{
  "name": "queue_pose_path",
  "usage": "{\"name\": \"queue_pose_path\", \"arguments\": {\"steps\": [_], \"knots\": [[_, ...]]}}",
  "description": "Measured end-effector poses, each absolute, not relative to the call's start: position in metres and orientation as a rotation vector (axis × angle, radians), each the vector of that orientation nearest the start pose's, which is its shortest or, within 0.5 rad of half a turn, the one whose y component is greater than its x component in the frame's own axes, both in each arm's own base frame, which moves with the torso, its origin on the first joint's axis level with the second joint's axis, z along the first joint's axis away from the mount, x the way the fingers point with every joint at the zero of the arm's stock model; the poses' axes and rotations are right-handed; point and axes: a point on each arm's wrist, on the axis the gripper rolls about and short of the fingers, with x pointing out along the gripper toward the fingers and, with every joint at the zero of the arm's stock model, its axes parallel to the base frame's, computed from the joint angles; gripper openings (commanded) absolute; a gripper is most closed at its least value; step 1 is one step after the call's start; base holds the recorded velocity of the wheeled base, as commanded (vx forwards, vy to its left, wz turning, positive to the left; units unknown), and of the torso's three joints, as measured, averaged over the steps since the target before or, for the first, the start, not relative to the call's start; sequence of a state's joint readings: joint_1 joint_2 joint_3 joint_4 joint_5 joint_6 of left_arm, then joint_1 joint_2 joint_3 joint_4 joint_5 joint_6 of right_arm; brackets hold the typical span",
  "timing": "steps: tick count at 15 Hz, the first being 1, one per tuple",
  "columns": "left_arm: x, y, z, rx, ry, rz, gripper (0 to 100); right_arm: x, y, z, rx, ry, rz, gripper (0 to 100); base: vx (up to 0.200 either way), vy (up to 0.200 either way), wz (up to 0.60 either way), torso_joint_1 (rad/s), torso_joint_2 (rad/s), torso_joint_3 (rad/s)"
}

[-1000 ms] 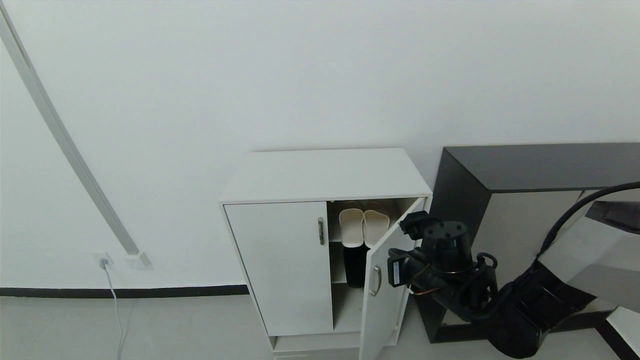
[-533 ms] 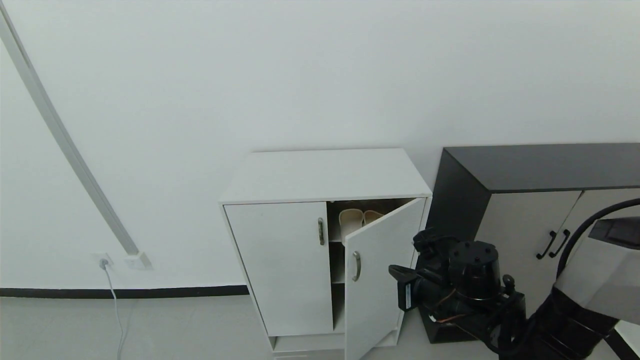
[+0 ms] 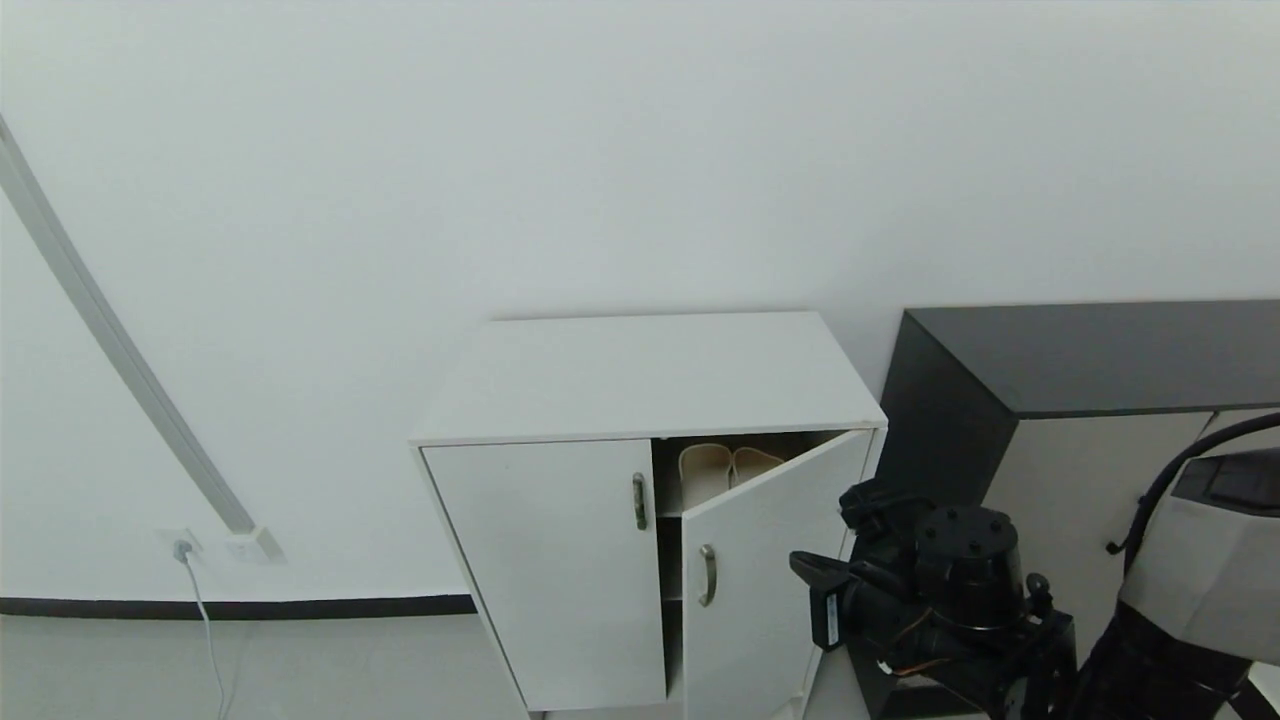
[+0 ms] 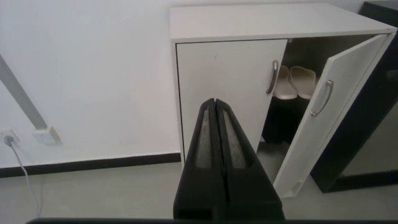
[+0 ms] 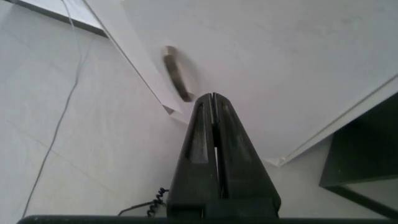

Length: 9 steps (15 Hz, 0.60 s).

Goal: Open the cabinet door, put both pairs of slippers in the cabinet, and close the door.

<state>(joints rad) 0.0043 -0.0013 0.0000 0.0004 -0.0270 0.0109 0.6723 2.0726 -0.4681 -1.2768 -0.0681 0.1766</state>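
The white cabinet [image 3: 650, 380] stands at 6 o'clock in the head view, its right door [image 3: 765, 590] ajar. One beige pair of slippers [image 3: 716, 466] lies on the upper shelf [image 4: 292, 98] inside. At the door's 3 o'clock, the right gripper [image 5: 213, 95] has its fingers pressed together on nothing, near the door handle [image 5: 177, 78]. The left gripper [image 4: 214, 101] fingers are likewise together, empty.

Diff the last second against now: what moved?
The right door swung from wide open to partly closed, the shut right claw by its outer face. The head camera shifted too. Cream slippers stayed inside; left door stayed closed.
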Motion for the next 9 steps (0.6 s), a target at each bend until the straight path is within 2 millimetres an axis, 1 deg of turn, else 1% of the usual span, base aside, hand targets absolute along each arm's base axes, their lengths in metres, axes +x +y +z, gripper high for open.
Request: {"name": "queue_pose_path", "arguments": {"steps": [4, 7, 9], "knots": [[-0.023, -0.001, 0.075, 0.011, -0.001, -0.023, 0, 0.251, 0.198, 0.050, 0.052, 0.354, 0.571, 0, 0.000, 0.000, 0.00, 0.000, 0.00, 0.000], [-0.023, -0.001, 0.075, 0.010, -0.001, -0.023, 0, 0.264, 0.208, 0.047, 0.061, 0.337, 0.571, 0, 0.000, 0.000, 0.00, 0.000, 0.00, 0.000], [-0.023, -0.001, 0.075, 0.011, -0.001, -0.023, 0, 0.277, 0.214, 0.043, 0.067, 0.322, 0.562, 0, 0.000, 0.000, 0.00, 0.000, 0.00, 0.000]]}}
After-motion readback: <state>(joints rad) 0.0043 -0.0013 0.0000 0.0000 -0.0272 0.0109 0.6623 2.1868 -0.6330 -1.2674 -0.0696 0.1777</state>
